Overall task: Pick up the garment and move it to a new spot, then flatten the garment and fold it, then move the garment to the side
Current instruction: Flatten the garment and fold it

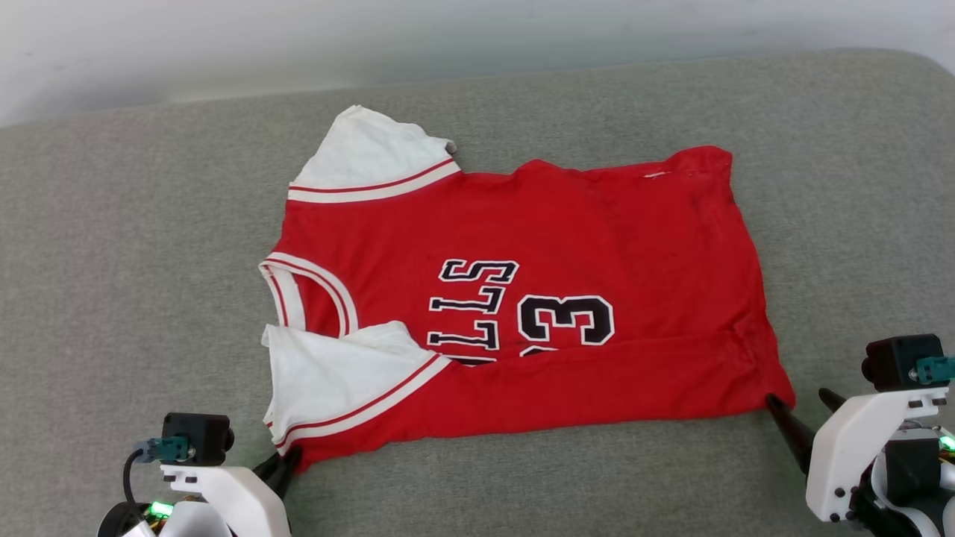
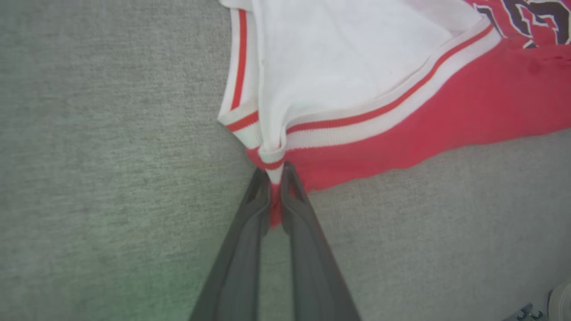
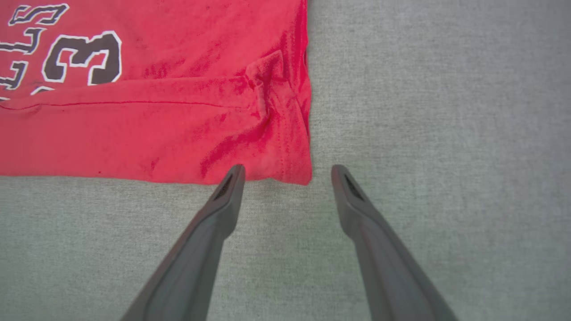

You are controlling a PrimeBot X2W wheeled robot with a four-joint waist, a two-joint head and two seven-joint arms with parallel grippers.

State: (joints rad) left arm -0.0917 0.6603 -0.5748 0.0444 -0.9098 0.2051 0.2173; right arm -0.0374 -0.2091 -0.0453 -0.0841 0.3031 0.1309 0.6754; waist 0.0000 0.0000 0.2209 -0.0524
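Observation:
The garment (image 1: pixel 559 239), a red jersey with white sleeves and striped trim, lies spread sideways on the grey fabric surface, its near long edge folded up over part of the black lettering. My left gripper (image 1: pixel 287 459) is at the near left corner. In the left wrist view the left gripper (image 2: pixel 276 171) is shut on the garment (image 2: pixel 446 116) where the white sleeve's trim meets the red edge. My right gripper (image 1: pixel 798 399) stands open at the near right hem corner. In the right wrist view its fingers (image 3: pixel 234 178) straddle that corner of the garment (image 3: pixel 156 125) without pinching it.
The grey fabric surface (image 1: pixel 112 261) stretches wide on every side of the jersey. Its far edge meets a pale wall (image 1: pixel 224 45) at the top of the head view.

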